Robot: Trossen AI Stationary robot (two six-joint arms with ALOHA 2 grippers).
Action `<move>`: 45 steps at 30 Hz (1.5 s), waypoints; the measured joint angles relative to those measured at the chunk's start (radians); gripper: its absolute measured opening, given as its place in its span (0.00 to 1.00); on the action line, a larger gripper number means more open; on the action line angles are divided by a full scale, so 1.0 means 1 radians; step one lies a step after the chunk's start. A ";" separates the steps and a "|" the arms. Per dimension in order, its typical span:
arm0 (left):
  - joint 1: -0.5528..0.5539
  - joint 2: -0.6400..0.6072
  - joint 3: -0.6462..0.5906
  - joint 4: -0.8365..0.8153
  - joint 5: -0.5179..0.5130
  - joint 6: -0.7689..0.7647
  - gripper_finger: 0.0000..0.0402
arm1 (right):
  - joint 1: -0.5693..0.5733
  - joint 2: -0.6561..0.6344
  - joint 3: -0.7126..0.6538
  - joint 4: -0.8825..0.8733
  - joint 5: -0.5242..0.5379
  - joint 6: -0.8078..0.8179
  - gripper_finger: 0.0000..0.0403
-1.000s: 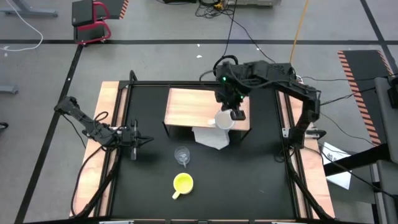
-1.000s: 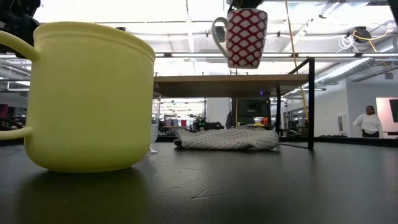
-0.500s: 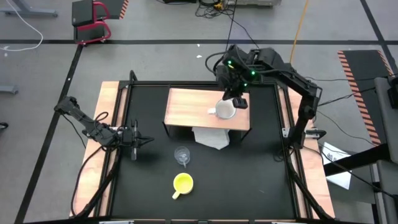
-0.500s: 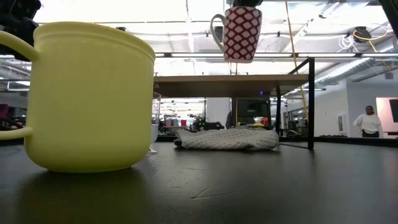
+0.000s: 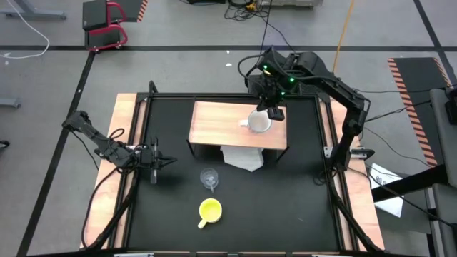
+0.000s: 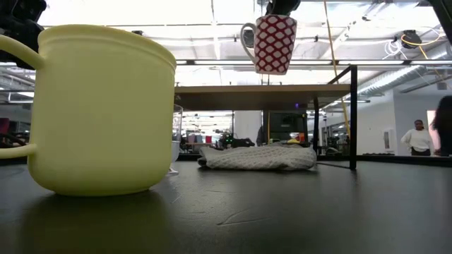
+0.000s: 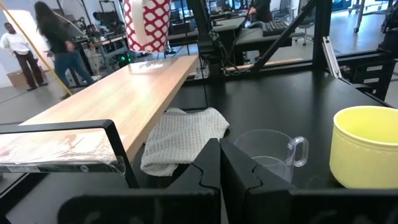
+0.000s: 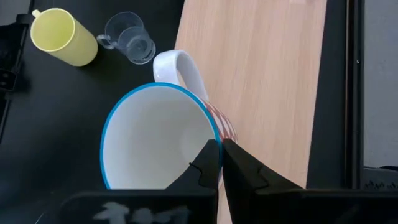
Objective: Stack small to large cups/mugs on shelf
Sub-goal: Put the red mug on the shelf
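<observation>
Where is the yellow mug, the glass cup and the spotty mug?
yellow mug point(image 5: 209, 209), high view, on its open top.
glass cup point(image 7: 267, 151), left wrist view, on its clear wall.
spotty mug point(image 6: 274, 45), low view, on its red-and-white side.

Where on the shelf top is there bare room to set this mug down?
The whole shelf top is bare wood; the right gripper, shut on the white mug, hangs over its right part. The crowding is on the table in front: cloth, glass cup, yellow mug.
</observation>
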 joint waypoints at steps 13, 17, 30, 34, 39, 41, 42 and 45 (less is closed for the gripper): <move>0.000 0.000 0.000 -0.004 0.000 -0.001 0.00 | -0.024 0.053 -0.001 -0.012 -0.037 -0.005 0.00; 0.000 0.000 0.000 -0.006 0.000 0.000 0.00 | -0.038 0.068 -0.001 -0.011 -0.038 -0.003 0.00; 0.000 0.000 0.000 -0.027 0.000 -0.015 0.00 | -0.059 0.096 -0.001 -0.012 -0.035 0.002 0.00; 0.000 0.000 0.000 -0.027 0.000 -0.015 0.00 | -0.061 0.095 -0.001 -0.009 -0.037 0.001 0.00; 0.000 0.000 0.000 -0.027 0.000 -0.016 0.00 | -0.064 0.095 -0.001 0.006 -0.035 0.002 0.00; 0.000 0.000 0.000 -0.027 0.000 -0.016 0.00 | -0.064 0.095 -0.001 0.010 -0.036 0.003 0.00; 0.000 0.000 0.000 -0.027 0.000 -0.017 0.00 | -0.064 0.095 -0.001 0.010 -0.036 0.003 0.00; 0.000 0.000 0.000 -0.027 0.000 -0.018 0.00 | -0.065 0.095 -0.004 0.013 -0.036 0.002 0.00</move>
